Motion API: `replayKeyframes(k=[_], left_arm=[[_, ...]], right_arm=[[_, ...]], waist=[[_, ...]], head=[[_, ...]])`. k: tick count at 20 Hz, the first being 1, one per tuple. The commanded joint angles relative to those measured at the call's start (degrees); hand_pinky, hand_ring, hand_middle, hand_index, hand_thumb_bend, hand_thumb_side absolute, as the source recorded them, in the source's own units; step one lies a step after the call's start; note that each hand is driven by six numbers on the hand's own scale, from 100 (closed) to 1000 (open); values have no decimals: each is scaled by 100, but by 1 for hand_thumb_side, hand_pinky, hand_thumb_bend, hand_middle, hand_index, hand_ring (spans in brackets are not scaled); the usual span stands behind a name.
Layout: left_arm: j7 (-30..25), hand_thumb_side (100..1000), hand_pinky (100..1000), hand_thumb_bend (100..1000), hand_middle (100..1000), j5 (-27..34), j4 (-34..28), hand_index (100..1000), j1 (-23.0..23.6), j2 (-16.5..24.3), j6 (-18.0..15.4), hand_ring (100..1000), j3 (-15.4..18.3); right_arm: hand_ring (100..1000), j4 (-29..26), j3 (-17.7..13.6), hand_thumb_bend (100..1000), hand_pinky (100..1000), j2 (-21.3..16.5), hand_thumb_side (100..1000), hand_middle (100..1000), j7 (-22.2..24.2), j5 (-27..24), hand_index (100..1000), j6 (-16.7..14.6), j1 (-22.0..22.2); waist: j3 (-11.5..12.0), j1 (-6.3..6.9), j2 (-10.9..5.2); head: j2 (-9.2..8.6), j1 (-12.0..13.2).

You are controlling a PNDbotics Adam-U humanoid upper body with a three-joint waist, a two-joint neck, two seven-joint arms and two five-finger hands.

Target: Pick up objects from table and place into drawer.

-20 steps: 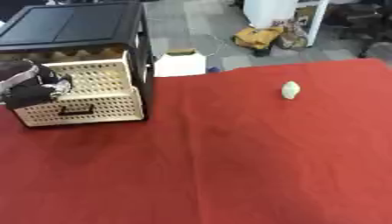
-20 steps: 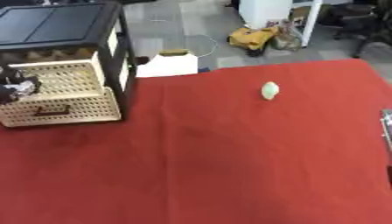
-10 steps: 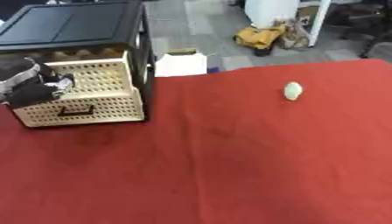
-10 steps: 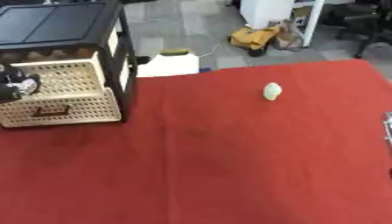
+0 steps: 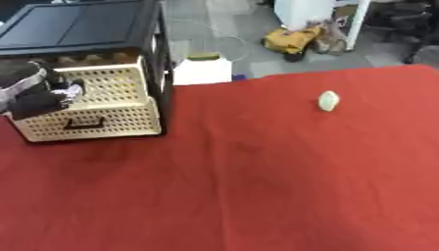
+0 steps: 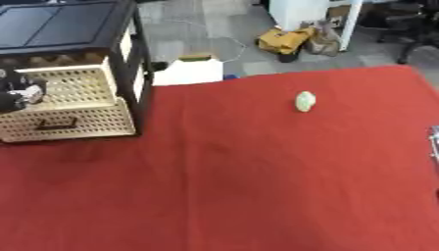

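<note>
**Left hand at the drawer, pale object alone on the table**

Left eye view: A grey floor lies beyond the table [image 5: 257, 186], which is covered in red cloth. On the floor sit a white box [image 5: 202, 71] just past the table's far edge, and a yellow heap [image 5: 296, 40] further back beside a white cabinet [image 5: 307, 11]. At the table's far left stands a black-framed drawer unit [image 5: 94, 34] with cream perforated drawers. The upper drawer [image 5: 107, 86] is pulled forward a little from the frame; the lower drawer [image 5: 94, 120] below it shows a dark handle. The left hand [image 5: 38, 90] comes in from the left edge and sits against the front left of the upper drawer, its dark bulk covering that corner. Whether its fingers are curled or straight I cannot tell; something pale shows at its tip, too blurred to name. The object [image 5: 329, 100], small, rounded and pale green-white, rests on the cloth at the far right, well apart from the drawers and from the hand.

Right eye view: The same layout sits shifted leftward. Only a small part of the left hand shows at the left edge, against the upper drawer. At the right edge, midway down, a thin sliver of the right hand [image 6: 435, 142] is visible over the cloth; its fingers cannot be made out.
</note>
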Motion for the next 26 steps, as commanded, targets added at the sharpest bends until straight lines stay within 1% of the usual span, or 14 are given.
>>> replayKeyframes(k=[1,11,13,16,18,19,20,22,26], left_arm=[[68,1000,457,100,942,-16,-3,1000,-140,100,0,777,119],[195,1000,523,100,964,-85,129,1000,-166,59,21,825,178],[209,1000,550,100,975,-70,138,1000,-167,50,14,842,173],[214,1000,549,100,969,-30,147,1000,-173,37,-6,837,164],[162,1000,489,100,929,-6,137,1000,-164,44,-42,783,142],[129,1000,478,100,917,-6,117,1000,-155,54,-67,773,131],[91,1000,430,100,838,-12,77,967,-141,69,-100,720,119],[-11,1000,400,100,760,-5,-70,906,-98,119,-176,655,109],[-243,1000,372,100,688,1,-542,832,13,270,-227,579,147]], right_arm=[[774,-99,-66,100,708,-96,594,578,-27,19,778,6,-93],[774,-99,-73,100,708,-91,595,578,-36,16,777,9,-100],[774,-99,-79,100,707,-91,594,577,-43,18,777,11,-102],[773,-99,-80,100,707,-89,595,578,-47,20,777,13,-104],[773,-99,-82,100,707,-84,594,578,-48,22,777,16,-101],[773,-99,-83,100,707,-83,595,578,-48,23,777,18,-98],[773,-99,-84,100,707,-82,594,578,-49,24,777,20,-96],[773,-99,-84,100,707,-79,594,578,-50,27,777,24,-89],[773,-99,-87,100,707,-69,592,578,-58,32,777,32,-70]], waist=[[-4,-15,-91],[-53,0,-68],[-61,-3,-63],[-71,-4,-64],[-63,-8,-70],[-53,-12,-74],[-44,-15,-81],[-21,-23,-97],[22,-32,-145]], head=[[-81,-6],[-137,-9],[-139,-9],[-145,-7],[-138,-8],[-133,-11],[-126,-15],[-110,-25],[-69,-44]])
